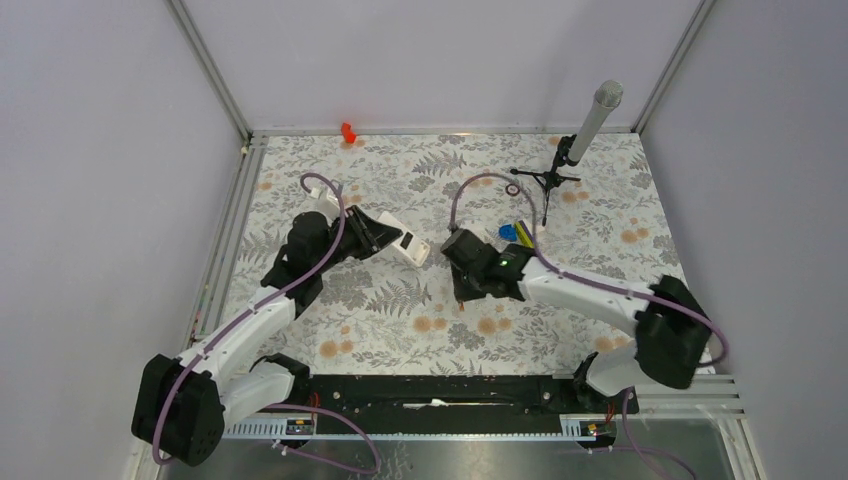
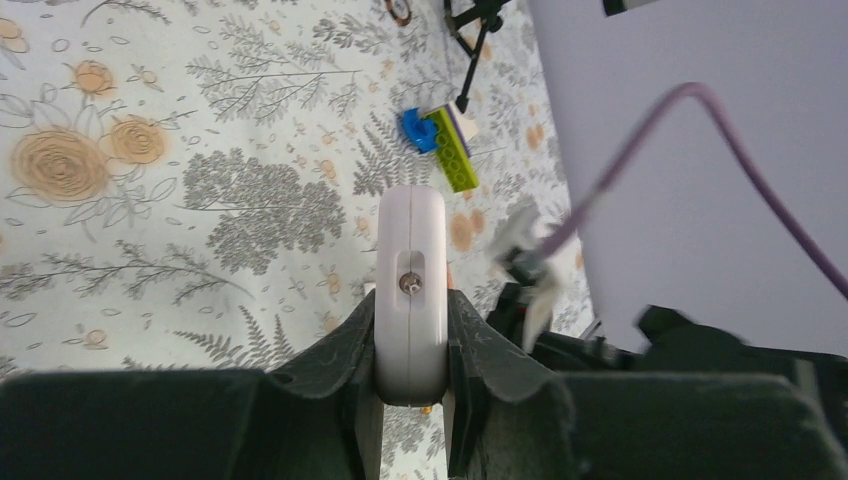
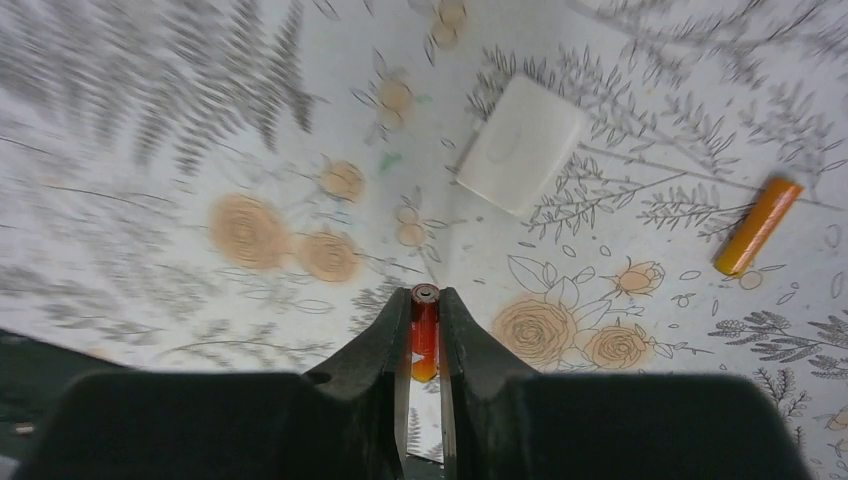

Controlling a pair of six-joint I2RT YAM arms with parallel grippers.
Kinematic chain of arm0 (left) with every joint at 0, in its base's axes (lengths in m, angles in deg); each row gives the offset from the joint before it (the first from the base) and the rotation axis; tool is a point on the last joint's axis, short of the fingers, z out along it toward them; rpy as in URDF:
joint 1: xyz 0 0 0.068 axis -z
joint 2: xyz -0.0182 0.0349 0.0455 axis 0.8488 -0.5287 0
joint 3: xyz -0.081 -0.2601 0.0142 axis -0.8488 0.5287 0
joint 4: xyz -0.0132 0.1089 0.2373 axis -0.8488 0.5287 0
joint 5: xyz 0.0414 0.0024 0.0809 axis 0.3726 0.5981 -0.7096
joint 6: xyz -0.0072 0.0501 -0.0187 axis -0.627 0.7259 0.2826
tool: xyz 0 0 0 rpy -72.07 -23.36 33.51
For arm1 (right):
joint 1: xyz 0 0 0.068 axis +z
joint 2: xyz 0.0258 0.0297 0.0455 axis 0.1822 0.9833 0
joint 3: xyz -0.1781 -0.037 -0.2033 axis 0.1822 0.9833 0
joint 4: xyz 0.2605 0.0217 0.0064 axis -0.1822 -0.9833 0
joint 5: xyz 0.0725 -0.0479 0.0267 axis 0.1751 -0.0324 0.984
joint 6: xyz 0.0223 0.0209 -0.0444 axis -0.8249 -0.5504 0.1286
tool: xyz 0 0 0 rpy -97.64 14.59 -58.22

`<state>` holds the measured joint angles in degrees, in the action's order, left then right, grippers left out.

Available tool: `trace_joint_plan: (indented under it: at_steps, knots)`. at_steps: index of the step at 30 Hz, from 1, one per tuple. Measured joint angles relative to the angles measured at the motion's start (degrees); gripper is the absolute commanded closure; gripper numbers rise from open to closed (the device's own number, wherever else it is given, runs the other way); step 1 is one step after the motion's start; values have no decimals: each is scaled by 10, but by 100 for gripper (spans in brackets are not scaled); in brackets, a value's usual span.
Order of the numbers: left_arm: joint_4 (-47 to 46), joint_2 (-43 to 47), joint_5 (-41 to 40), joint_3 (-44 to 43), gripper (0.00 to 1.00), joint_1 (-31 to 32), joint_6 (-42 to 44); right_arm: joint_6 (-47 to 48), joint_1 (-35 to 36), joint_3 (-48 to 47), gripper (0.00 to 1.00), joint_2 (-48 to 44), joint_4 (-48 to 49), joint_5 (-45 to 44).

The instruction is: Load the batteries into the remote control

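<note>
My left gripper (image 1: 393, 240) is shut on the white remote control (image 1: 412, 247) and holds it edge-on above the table. In the left wrist view the remote (image 2: 410, 262) sits between the fingers (image 2: 345, 350), with a small metal contact showing in a slot on its edge. My right gripper (image 3: 425, 300) is shut on one orange-copper battery (image 3: 424, 335), which lies lengthwise between the fingers. In the top view that gripper (image 1: 463, 287) hangs just right of the remote. The second battery (image 3: 757, 226) lies on the table. The white square cover piece (image 3: 522, 145) lies near it.
A blue disc (image 1: 508, 233) and a yellow-green block (image 1: 524, 236) lie behind the right gripper; they also show in the left wrist view (image 2: 455, 152). A black tripod with a grey cylinder (image 1: 590, 125) stands at the back right. A red piece (image 1: 348, 131) sits at the back wall.
</note>
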<state>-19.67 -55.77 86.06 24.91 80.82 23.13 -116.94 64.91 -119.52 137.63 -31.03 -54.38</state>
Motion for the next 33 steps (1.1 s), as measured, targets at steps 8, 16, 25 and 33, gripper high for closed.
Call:
trace_joint_plan:
  at_steps: [8, 16, 25, 33]
  knots:
    - [-227, -24, -17, 67, 100, 2, -140, -70, -31, -52, 88, -186, 101, -51]
    - [-378, -31, -61, 86, 100, 17, -261, -101, -42, -74, 86, -196, 219, -100]
    - [-439, -20, -84, 99, 100, 20, -328, -100, -42, -73, 86, -168, 322, -113]
    - [-484, -40, -89, 103, 100, 25, -366, -87, -42, -73, 85, -163, 353, -115]
